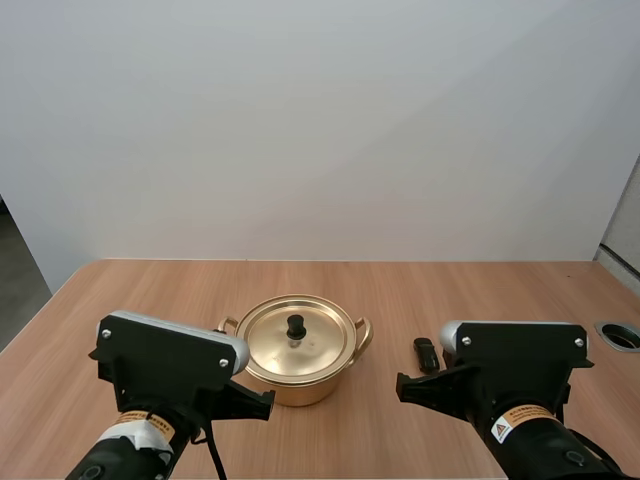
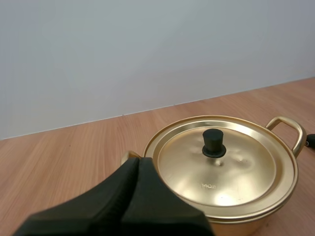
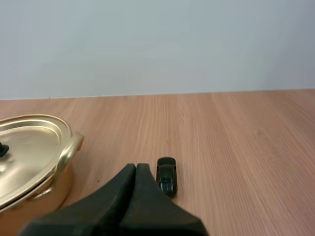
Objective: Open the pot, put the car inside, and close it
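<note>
Pot [image 1: 300, 390] stands mid-table, near the arms, its lid [image 1: 310, 350] seated on it, black knob [image 1: 296, 326] up. A small black car [image 1: 426, 354] lies on the wooden table [image 1: 150, 295] just right of the pot, not touching it. The left gripper [image 2: 138, 161] hangs by the pot's left handle [image 1: 228, 324], fingers pressed together on nothing. The right gripper [image 3: 136, 168], likewise closed and empty, sits near the car.
</note>
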You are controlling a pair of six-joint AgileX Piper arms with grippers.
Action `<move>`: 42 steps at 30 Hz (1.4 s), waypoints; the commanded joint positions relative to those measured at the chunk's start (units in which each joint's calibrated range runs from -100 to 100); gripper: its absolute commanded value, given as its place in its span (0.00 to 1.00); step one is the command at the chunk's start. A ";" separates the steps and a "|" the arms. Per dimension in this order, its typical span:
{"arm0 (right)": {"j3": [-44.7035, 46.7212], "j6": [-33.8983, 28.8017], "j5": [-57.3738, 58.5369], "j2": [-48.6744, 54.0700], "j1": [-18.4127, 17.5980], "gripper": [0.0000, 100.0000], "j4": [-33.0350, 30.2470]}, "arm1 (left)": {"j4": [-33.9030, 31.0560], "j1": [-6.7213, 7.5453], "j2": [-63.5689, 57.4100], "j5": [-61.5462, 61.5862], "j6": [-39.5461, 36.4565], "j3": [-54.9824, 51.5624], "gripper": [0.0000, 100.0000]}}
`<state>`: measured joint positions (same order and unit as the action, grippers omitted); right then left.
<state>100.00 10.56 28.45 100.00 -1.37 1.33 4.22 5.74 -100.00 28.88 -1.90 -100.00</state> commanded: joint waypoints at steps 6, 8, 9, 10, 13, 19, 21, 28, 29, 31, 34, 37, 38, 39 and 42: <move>-9.46 -0.23 -5.12 -4.69 0.00 0.00 -4.77 | -5.27 -0.07 3.40 -0.59 1.22 7.86 0.00; -13.68 -0.14 -2.66 -7.52 0.36 0.00 -7.03 | -5.76 -0.07 7.63 4.01 0.22 12.76 0.00; -15.60 -0.14 -1.83 -8.60 0.79 0.00 -8.88 | -5.76 -0.16 9.35 7.34 -0.34 15.37 0.00; -17.38 -0.14 -0.30 -9.76 1.26 0.00 -10.59 | -5.76 -0.47 10.94 9.77 -0.34 16.40 0.00; -22.48 -0.56 7.34 -14.28 2.57 0.00 -12.63 | -5.90 -1.88 17.94 19.80 -1.39 24.86 0.00; -29.38 -5.06 17.67 -22.83 3.29 0.00 -11.07 | -2.95 -2.14 30.32 28.24 -11.63 34.03 0.00; -31.31 -4.59 19.14 -23.40 3.29 0.00 -11.34 | -2.95 -2.14 31.95 23.34 -11.63 34.88 0.00; -33.23 5.68 25.80 -30.77 3.29 0.00 -4.49 | 14.67 -2.14 37.27 28.91 18.35 36.25 0.00; -33.23 7.58 25.98 -32.22 3.29 0.00 -2.82 | 17.90 -2.14 38.87 29.28 20.93 36.25 0.00; -33.23 12.36 26.38 -34.77 3.29 0.13 0.75 | 20.94 -2.14 42.21 30.01 24.22 36.25 0.00; -33.23 17.01 25.35 -37.49 3.29 0.53 5.08 | 21.31 -2.14 48.01 31.60 27.44 36.25 0.00; -33.23 20.69 23.21 -40.32 3.29 0.77 8.09 | 23.30 -2.14 54.04 32.02 31.44 36.25 0.07; -33.23 21.11 22.93 -41.49 3.29 0.78 8.42 | 24.52 -2.14 55.94 32.16 32.59 36.25 0.15; -33.23 21.11 22.24 -42.69 3.29 0.78 8.42 | 25.25 -2.14 57.29 32.16 33.33 36.42 0.24; -33.23 21.50 20.03 -46.43 3.29 0.77 7.78 | 25.71 -2.14 60.78 33.16 33.81 38.29 0.60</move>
<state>66.82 30.92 48.98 55.55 1.89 9.69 27.50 3.66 -42.18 61.42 8.39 -62.17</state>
